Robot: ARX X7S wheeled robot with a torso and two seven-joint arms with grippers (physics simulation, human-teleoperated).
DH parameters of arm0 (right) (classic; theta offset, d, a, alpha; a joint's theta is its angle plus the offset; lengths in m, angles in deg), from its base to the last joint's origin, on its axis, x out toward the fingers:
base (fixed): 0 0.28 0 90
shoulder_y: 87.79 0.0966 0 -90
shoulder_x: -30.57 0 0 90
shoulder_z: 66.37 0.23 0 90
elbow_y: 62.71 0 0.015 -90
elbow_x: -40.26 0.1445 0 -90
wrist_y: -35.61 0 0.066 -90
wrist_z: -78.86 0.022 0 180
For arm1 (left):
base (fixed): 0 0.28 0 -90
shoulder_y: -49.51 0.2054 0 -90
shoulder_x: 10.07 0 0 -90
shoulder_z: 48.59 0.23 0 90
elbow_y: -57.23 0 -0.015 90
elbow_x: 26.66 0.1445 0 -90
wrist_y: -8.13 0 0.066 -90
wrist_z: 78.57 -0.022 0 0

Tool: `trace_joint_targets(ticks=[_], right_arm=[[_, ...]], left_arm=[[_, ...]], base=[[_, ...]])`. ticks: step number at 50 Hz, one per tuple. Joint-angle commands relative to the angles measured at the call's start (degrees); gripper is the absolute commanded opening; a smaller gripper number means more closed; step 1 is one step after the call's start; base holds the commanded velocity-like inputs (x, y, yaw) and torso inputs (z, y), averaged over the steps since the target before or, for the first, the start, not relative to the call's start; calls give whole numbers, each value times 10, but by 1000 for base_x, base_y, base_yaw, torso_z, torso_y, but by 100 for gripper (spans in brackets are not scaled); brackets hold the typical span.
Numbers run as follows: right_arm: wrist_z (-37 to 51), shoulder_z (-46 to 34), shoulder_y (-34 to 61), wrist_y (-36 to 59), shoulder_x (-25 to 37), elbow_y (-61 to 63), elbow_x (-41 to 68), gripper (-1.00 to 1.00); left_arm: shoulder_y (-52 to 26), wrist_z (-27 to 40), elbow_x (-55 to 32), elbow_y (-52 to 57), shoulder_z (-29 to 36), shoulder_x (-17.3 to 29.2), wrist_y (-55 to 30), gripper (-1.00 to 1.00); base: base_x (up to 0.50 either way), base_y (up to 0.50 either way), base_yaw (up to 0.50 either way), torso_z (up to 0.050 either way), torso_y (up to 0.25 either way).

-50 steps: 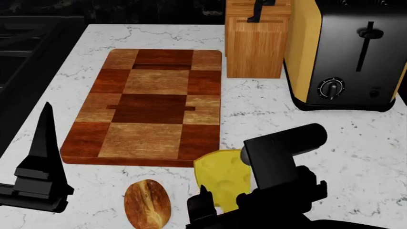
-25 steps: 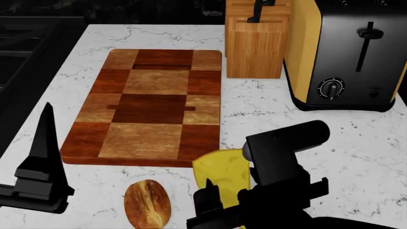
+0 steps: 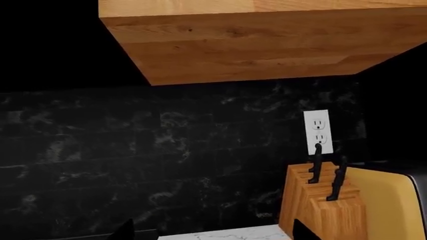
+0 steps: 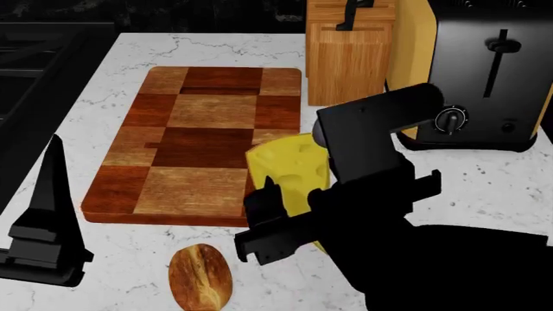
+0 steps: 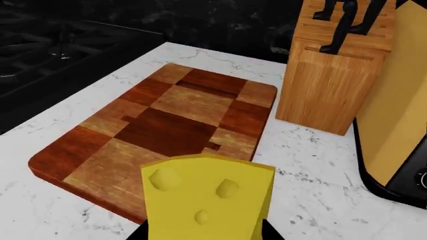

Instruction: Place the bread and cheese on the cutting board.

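My right gripper is shut on the cheese, a pale yellow wedge with holes, and holds it in the air by the right edge of the checkered cutting board. In the right wrist view the cheese fills the space between the fingers, with the cutting board below and beyond it. The bread, a small brown roll, lies on the counter in front of the board. My left gripper stands at the left, pointing up, open and empty; only its fingertips show in the left wrist view.
A light-wood knife block stands behind the board's right corner, with a black and yellow toaster to its right. A dark stove lies left of the white marble counter. The left wrist view shows knife block, wall outlet and wooden cabinet.
My right gripper has risen with the cheese off the counter and moved up and back toward the board's right edge. The bread stays put, and the left arm has shifted slightly to the left.
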Motion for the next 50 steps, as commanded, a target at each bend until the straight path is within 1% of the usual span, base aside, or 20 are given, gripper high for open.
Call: trace_joint_targets(ticks=[1, 11, 22, 36, 50], right_arm=[[-93, -48, 87, -35, -38, -81, -114, -100], [-179, -115, 146, -108, -74, -205, -213, -100], [-238, -159, 176, -176, -115, -321, -276, -100], [-284, -190, 185, -242, -155, -434, -321, -100], [-299, -210, 180, -264, -171, -478, -338, -100]], left_arm=[[-8, -8, -1, -5, -30, -9, 0, 100], [-9, -4, -18, 2, -49, -6, -3, 100], [-20, 6, -35, 5, -55, 1, -12, 100], [-23, 22, -55, 8, -58, 13, -11, 100], [-26, 37, -69, 5, -54, 25, -4, 100]], base=[[0, 0, 0, 0, 0], [0, 0, 0, 0, 0], [0, 0, 0, 0, 0], [0, 0, 0, 0, 0], [0, 0, 0, 0, 0]])
